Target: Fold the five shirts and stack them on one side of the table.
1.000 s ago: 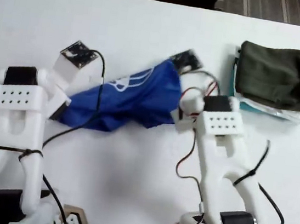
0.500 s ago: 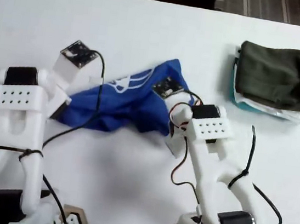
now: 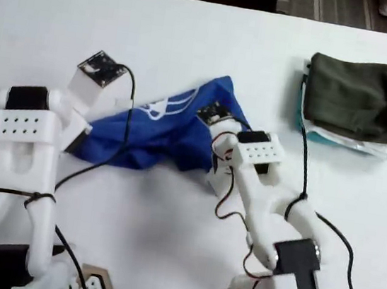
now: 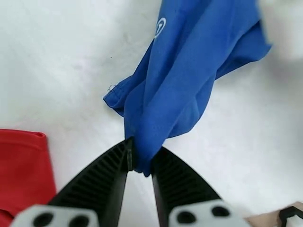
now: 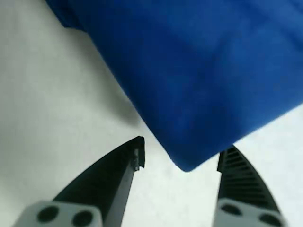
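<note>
Firstly, the left claw (image 4: 141, 158) is pinched tight on one bunched end of the blue shirt (image 4: 189, 71), with the cloth squeezed between its ribbed black jaws and trailing away across the white surface (image 4: 61, 52). The right claw (image 5: 184, 158) stands wide apart, one jaw on each side of a rounded corner of the same shirt. That corner sits in the gap, but whether it touches either jaw cannot be made out.

From above, each arm's own wrist housing covers its claw tips. The blue shirt lies crumpled in a slanted band between the two arms, near the middle of the surface, with a white print showing on its upper side. The fold underneath is hidden. A black cable (image 3: 128, 111) from the left arm's camera runs across the shirt's left part.

Just beside the left claw lies a red shirt (image 4: 21, 175), cut off by the edge, so its shape cannot be told. At the right side of the surface, well apart from the blue shirt, sits a stack topped by a folded dark green shirt (image 3: 360, 95). Teal and pale edges peek out beneath it, and how many layers there are is unclear.
</note>
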### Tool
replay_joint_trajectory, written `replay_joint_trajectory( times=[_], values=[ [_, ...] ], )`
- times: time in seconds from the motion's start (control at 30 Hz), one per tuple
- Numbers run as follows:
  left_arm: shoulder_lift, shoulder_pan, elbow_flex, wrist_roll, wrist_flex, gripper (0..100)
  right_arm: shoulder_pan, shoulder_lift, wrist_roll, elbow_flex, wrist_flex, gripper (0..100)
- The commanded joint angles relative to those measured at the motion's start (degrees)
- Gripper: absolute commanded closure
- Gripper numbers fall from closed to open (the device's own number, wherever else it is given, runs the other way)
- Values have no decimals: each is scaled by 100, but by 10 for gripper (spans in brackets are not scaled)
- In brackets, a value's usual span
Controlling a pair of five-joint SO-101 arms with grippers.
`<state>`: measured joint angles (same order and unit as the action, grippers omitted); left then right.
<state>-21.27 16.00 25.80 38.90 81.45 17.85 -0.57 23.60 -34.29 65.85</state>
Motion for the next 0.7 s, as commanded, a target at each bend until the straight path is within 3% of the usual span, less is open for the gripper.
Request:
replay_joint_trajectory(
  times=[0.0,0.4,0.47,0.57,0.67],
  values=[
    [-185,18,-22,-26,-70,974,4,75,-62,308,-4,752],
    [-185,18,-22,-26,-149,974,4,101,-422,501,-382,756],
    [-185,18,-22,-26,-149,974,-4,101,-448,501,-382,798],
    [-185,18,-22,-26,-149,974,-4,92,-466,536,-418,989],
    [-185,35,-22,-26,-141,974,-31,31,-466,545,-409,960]
  ],
)
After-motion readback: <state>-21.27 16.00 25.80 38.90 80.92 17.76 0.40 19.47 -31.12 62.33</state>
